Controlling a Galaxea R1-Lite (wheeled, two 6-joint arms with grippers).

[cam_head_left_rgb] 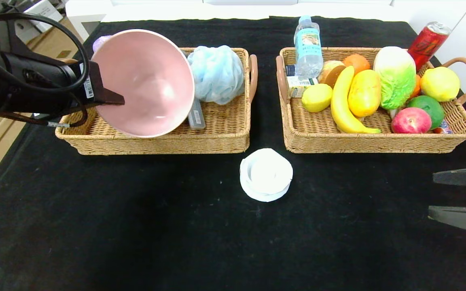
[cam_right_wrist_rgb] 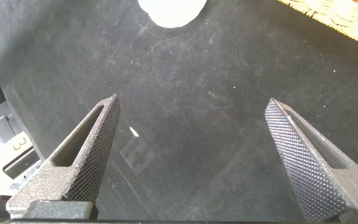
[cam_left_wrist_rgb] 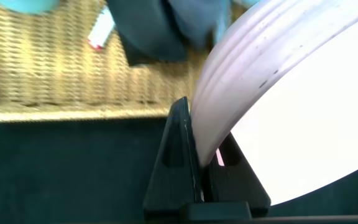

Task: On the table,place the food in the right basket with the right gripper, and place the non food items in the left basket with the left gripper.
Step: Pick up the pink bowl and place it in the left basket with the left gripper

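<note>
A pink bowl [cam_head_left_rgb: 144, 83] is clamped by the left gripper [cam_head_left_rgb: 109, 97] above the left basket [cam_head_left_rgb: 217, 137]. The right gripper [cam_head_left_rgb: 433, 198] is kept at the near right, its 2 fingers apart.

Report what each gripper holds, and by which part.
Left gripper: pink bowl, pinched at its rim, over the left basket. Right gripper: open, nothing.

table [cam_head_left_rgb: 136, 226]: black matt cloth with lint specks
left basket [cam_head_left_rgb: 225, 133]: tan woven wicker, rough
pink bowl [cam_head_left_rgb: 144, 83]: smooth, slightly glossy
bath sponge [cam_head_left_rgb: 217, 72]: pale blue soft mesh
right gripper [cam_right_wrist_rgb: 191, 162] fingers [cam_right_wrist_rgb: 92, 149]: black, finely knurled pads
</note>
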